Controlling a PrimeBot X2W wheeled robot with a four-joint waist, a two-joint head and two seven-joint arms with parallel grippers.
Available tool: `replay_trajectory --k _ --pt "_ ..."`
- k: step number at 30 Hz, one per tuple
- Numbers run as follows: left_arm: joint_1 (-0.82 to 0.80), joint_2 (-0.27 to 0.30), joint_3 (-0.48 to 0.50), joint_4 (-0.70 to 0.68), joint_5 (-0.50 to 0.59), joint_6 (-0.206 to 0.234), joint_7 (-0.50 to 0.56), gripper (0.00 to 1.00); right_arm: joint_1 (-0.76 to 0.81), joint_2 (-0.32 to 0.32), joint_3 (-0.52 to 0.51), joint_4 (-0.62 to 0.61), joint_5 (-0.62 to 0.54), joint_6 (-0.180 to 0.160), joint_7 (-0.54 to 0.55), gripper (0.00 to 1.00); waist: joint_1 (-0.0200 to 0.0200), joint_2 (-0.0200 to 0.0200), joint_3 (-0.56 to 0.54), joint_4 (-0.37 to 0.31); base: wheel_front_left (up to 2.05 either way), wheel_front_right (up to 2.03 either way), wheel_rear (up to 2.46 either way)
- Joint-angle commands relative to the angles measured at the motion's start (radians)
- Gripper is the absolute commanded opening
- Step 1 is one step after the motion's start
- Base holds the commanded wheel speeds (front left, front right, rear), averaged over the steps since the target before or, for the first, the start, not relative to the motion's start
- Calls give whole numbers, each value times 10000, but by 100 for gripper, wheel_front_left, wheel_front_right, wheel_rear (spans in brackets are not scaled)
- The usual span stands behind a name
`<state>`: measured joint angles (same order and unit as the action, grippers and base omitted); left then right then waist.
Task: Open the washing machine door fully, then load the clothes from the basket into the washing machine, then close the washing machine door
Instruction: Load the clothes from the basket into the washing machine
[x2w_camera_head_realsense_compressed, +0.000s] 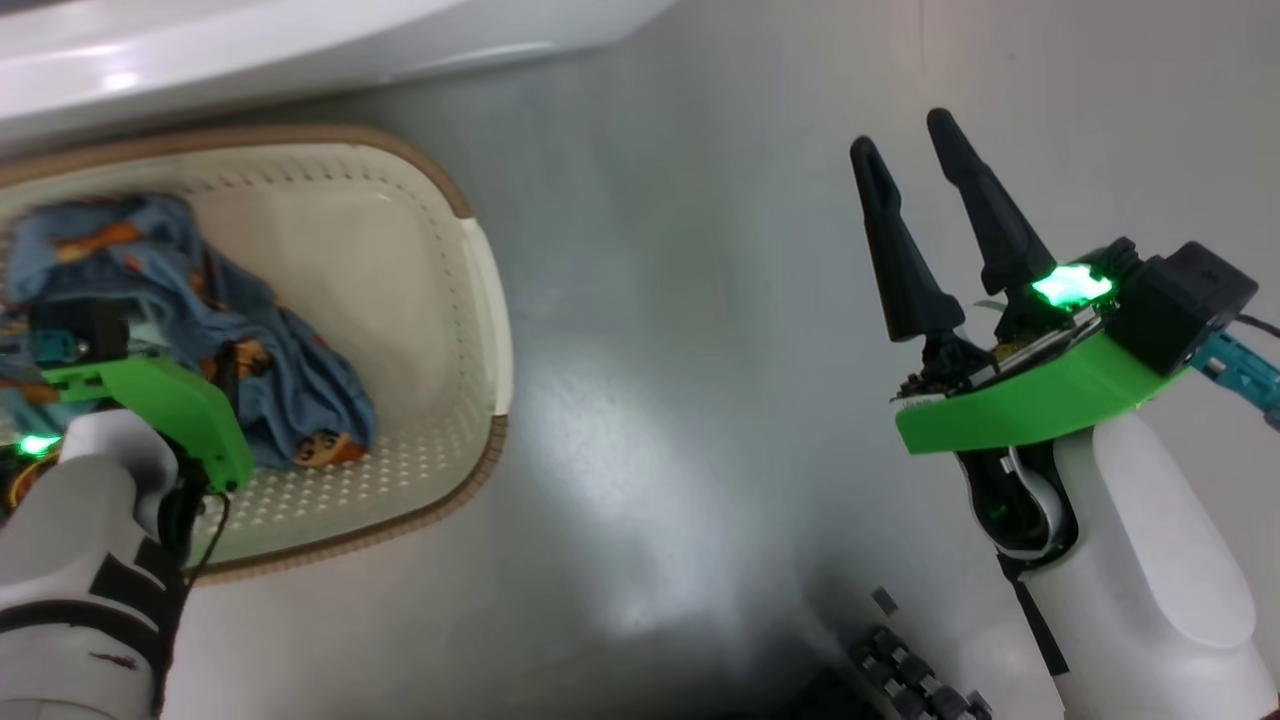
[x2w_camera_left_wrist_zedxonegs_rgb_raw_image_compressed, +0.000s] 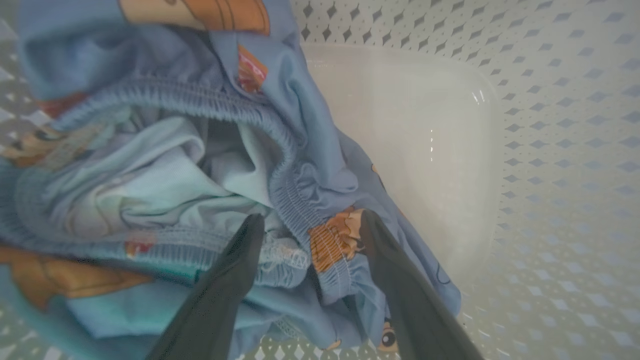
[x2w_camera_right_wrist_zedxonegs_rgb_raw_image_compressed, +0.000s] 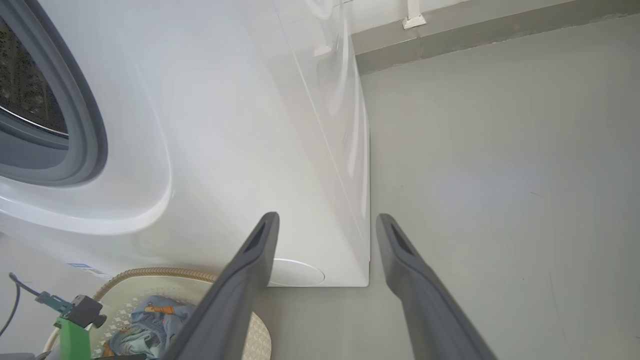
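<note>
The cream basket (x2w_camera_head_realsense_compressed: 480, 300) with its brown rim stands on the floor below the white washing machine (x2w_camera_head_realsense_compressed: 200, 60). The light-blue clothes (x2w_camera_head_realsense_compressed: 290, 390) with orange figures lie bunched in its left half. My left gripper (x2w_camera_left_wrist_zedxonegs_rgb_raw_image_compressed: 312, 217) is down inside the basket, open, its fingers straddling an elastic hem of the clothes (x2w_camera_left_wrist_zedxonegs_rgb_raw_image_compressed: 280, 165) and hovering just above the fabric. My right gripper (x2w_camera_head_realsense_compressed: 902, 130) hangs open and empty over bare floor to the right. The right wrist view shows the machine's front (x2w_camera_right_wrist_zedxonegs_rgb_raw_image_compressed: 240, 150), its grey gasket (x2w_camera_right_wrist_zedxonegs_rgb_raw_image_compressed: 85, 125) and the dark drum (x2w_camera_right_wrist_zedxonegs_rgb_raw_image_compressed: 25, 90). The washing machine door is out of view.
Grey floor (x2w_camera_head_realsense_compressed: 700, 350) spreads between the basket and my right arm. A wall skirting (x2w_camera_right_wrist_zedxonegs_rgb_raw_image_compressed: 475, 30) runs behind the machine's right side. A round white cover (x2w_camera_right_wrist_zedxonegs_rgb_raw_image_compressed: 297, 272) sits at the machine's lower corner. Part of my wheeled base (x2w_camera_head_realsense_compressed: 910, 680) shows at the bottom.
</note>
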<state>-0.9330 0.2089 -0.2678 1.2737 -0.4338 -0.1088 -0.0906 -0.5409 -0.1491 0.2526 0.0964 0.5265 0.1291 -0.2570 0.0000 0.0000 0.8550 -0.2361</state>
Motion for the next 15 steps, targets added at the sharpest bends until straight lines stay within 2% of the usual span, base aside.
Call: replay_trajectory --k 1,5,12,15 --pt "69 411 179 24 2 100 117 100 115 89 208 -274 -195 16 -48 100 0 0 447 -341 0 0 0" --pt "-18 525 125 104 -4 362 729 100 36 151 248 -318 -214 16 -48 100 0 0 657 -467 0 0 0" --pt "-60 636 -87 154 28 519 1803 100 15 194 254 -338 -227 16 -48 100 0 0 807 -641 0 0 0" --pt "-146 744 -195 158 126 670 1666 100 21 204 240 -364 -238 16 -48 100 0 0 867 -684 0 0 0"
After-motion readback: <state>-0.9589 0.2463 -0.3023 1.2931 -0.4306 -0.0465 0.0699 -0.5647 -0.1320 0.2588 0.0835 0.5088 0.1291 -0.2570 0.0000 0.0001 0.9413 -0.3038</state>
